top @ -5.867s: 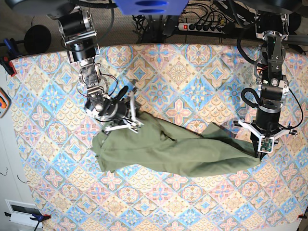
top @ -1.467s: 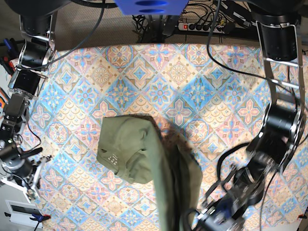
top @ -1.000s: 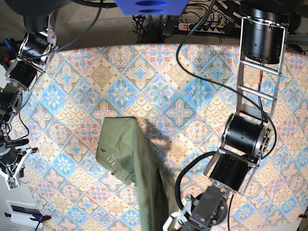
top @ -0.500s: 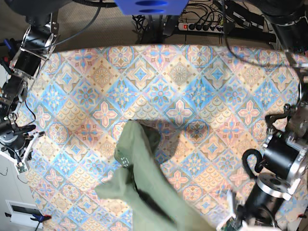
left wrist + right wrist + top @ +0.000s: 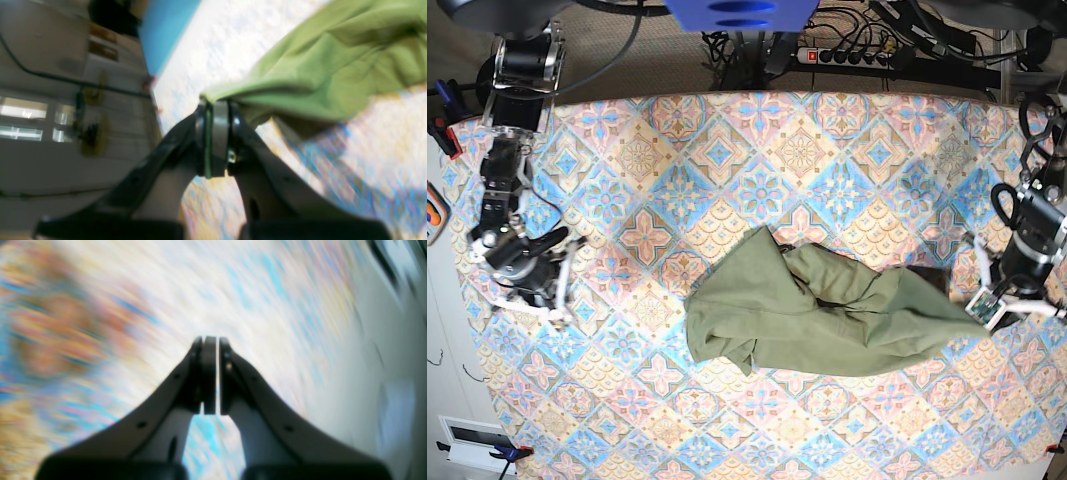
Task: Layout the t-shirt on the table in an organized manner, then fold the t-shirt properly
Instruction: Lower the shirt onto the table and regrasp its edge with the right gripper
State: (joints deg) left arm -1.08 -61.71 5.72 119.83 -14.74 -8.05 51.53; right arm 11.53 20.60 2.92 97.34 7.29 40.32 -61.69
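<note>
The olive-green t-shirt [image 5: 827,315] lies crumpled in a long heap across the middle of the table [image 5: 827,150], with its wide end to the left. My left gripper [image 5: 975,312] is at the shirt's right tip. In the left wrist view it [image 5: 217,106] is shut on a pinch of the t-shirt [image 5: 333,60], which trails off to the upper right over the table [image 5: 367,150]. My right gripper [image 5: 555,305] hovers over the table's left part, well apart from the shirt. Its wrist view shows the jaws [image 5: 210,343] shut on nothing above the blurred cloth [image 5: 100,306].
A power strip [image 5: 852,55] and cables run behind the far edge. Clamps [image 5: 447,135] hold the cloth at the left corner. An orange object [image 5: 432,210] and a white box [image 5: 472,440] sit off the table's left side.
The left arm has swung from the near edge to the right side, dragging the shirt out lengthwise across the middle. The right arm has moved inward over the table's left part.
</note>
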